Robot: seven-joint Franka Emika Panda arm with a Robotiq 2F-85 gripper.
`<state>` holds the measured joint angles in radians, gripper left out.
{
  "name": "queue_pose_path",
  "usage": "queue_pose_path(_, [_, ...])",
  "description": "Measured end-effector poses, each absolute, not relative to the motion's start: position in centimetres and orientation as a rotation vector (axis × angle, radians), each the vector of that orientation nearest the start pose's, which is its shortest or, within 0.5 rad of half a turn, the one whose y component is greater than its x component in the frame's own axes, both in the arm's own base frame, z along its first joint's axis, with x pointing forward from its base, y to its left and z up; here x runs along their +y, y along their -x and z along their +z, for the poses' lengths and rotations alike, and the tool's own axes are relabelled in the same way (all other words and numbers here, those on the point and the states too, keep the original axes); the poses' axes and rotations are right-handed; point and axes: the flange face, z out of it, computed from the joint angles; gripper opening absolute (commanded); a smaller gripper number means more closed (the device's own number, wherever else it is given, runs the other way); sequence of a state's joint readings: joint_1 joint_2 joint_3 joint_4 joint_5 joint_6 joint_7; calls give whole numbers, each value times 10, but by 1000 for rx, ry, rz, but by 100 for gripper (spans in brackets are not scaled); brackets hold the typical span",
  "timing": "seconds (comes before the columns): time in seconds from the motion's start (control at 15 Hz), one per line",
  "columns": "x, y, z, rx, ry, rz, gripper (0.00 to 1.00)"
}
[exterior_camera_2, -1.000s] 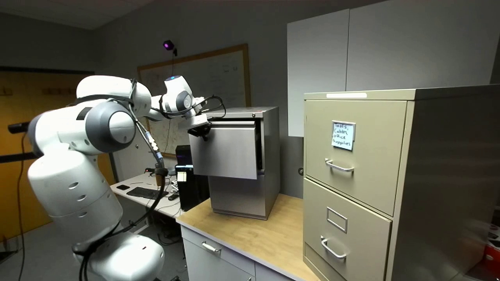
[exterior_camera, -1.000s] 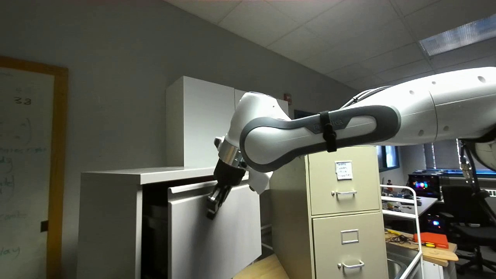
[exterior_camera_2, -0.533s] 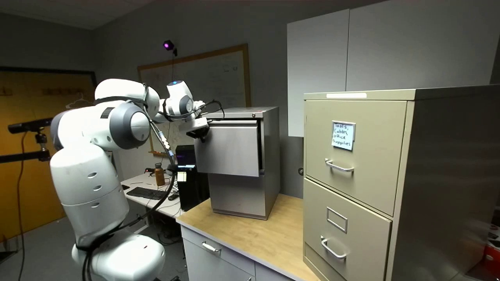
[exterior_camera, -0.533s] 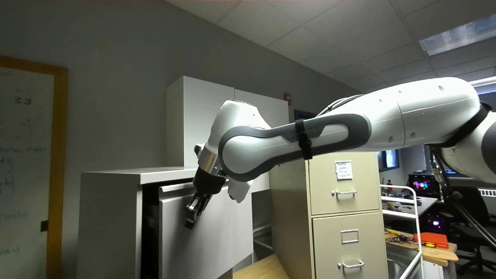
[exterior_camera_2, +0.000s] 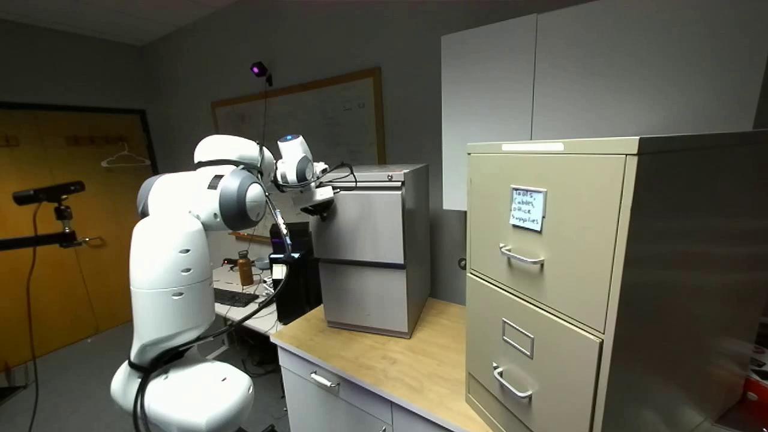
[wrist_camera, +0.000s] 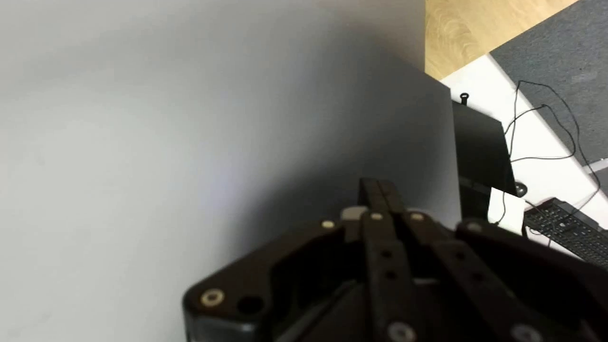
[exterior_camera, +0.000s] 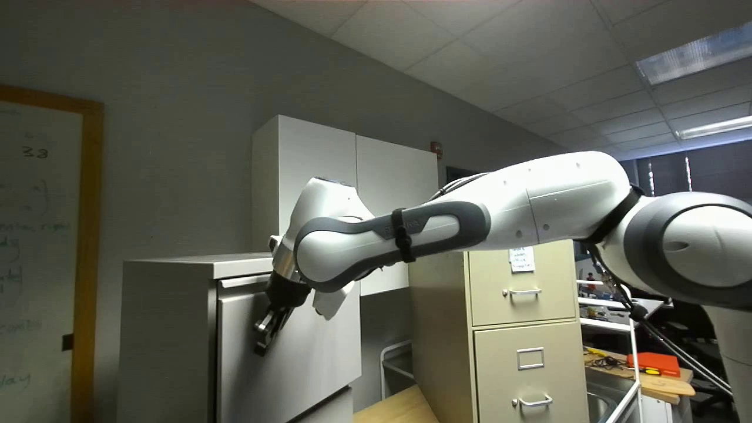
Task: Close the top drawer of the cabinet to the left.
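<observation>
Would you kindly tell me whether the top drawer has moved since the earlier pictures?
Yes: in an exterior view, the top drawer has slid inward, almost flush with the front of the cabinet.

I see a glossy white arm (exterior_camera_2: 171,264), all rounded, broad grey bands (exterior_camera: 641,249) curving across it. A black strap (exterior_camera: 402,235) rings it, black cables (exterior_camera_2: 231,329) loop along its outside, and a silver collar (exterior_camera: 284,262) gleams near the dark gripper (wrist_camera: 378,185), dotted with pale screws (wrist_camera: 212,298).

One broad, flat, white-fronted top drawer (wrist_camera: 118,209), filling nine o'clock; one black metal two-fingered gripper (wrist_camera: 379,187), fingertips together, at five; one black rectangular keyboard (wrist_camera: 565,228), between three and four, on a white flat-topped desk (wrist_camera: 553,178) at three.
</observation>
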<state>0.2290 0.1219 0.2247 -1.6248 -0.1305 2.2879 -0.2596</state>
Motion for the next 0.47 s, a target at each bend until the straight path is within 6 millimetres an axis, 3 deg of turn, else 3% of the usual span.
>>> queue_pose_path(0.27, [271, -612, 617, -1142, 2832, -882, 0])
queue_pose_path(0.47, [271, -620, 623, -1148, 2849, -817, 0])
